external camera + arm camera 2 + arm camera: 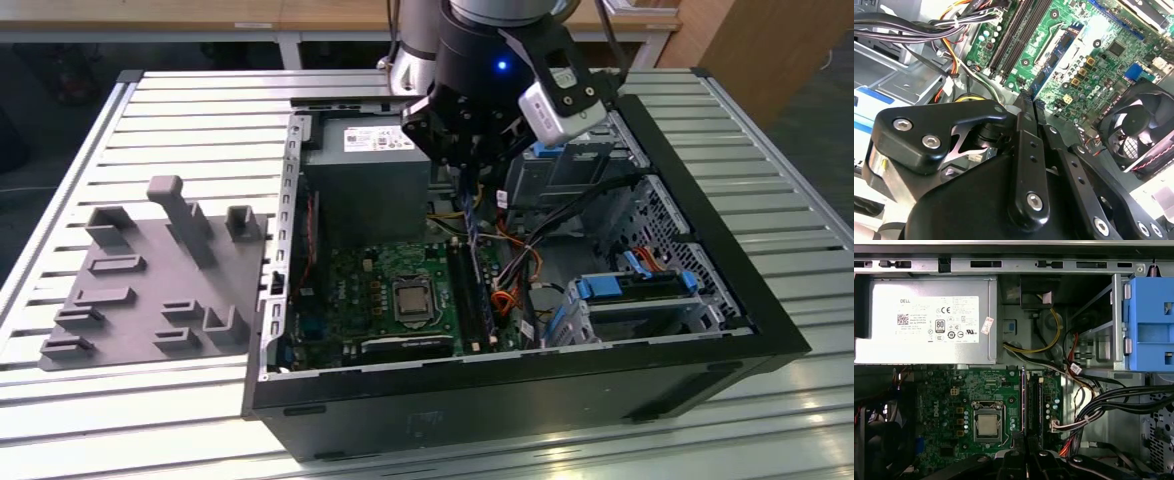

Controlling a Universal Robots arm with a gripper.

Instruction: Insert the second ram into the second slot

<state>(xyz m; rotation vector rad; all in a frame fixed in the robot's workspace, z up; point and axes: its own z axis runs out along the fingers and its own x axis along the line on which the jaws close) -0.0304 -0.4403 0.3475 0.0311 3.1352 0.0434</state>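
Second ram, thin bluish sliver, edge-on

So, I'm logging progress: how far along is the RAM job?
Done: the second ram is picked up, gripper shut on it. In hand: it hangs above the motherboard, by the memory slots. Left: seating it; it isn't in a slot.

Open black computer case lies on a slatted metal table; inside it, a grey power supply adjoins the green motherboard. A grey fixture plate rests beside the case.
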